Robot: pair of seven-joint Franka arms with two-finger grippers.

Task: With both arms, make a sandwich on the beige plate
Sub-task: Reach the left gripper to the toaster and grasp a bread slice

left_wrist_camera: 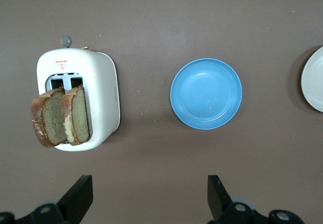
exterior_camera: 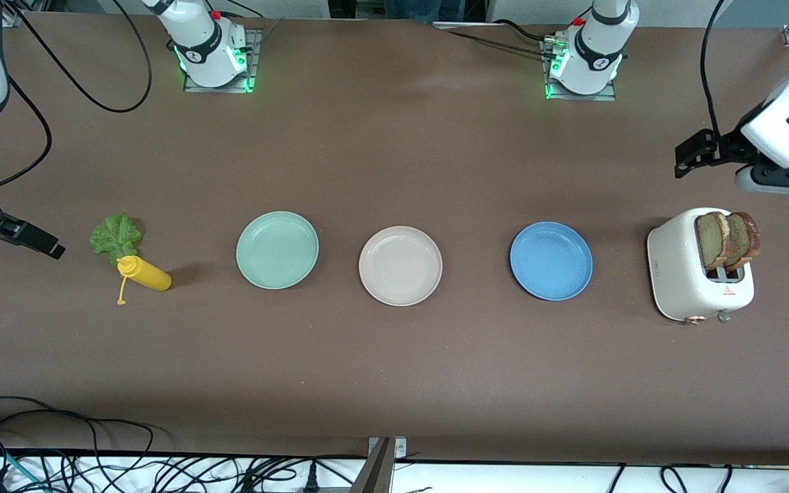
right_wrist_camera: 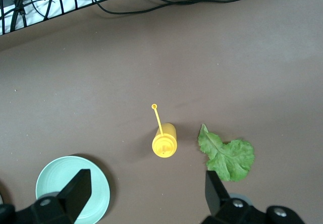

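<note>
surface (exterior_camera: 394, 383): matte brown, black cables along its front-camera edge
right gripper (exterior_camera: 42, 243): over right arm's end, jaws open, holding nothing
lettuce: ruffled green leaf (exterior_camera: 116, 235), near yellow squeeze bottle (exterior_camera: 144, 273)
plates: mint green (exterior_camera: 277, 249), round pale beige plate (exterior_camera: 400, 266) mid-row, bare, blue (exterior_camera: 550, 260)
bread: two brown wholegrain slices (exterior_camera: 728, 239) upright in white toaster (exterior_camera: 689, 277)
left gripper (exterior_camera: 692, 156): above toaster end, jaws open, holding nothing

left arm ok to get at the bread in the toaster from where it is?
Probably yes. The left gripper is open, up over the table by the toaster. Both bread slices stand well out of the slots, with nothing over or beside them blocking a descent.
</note>
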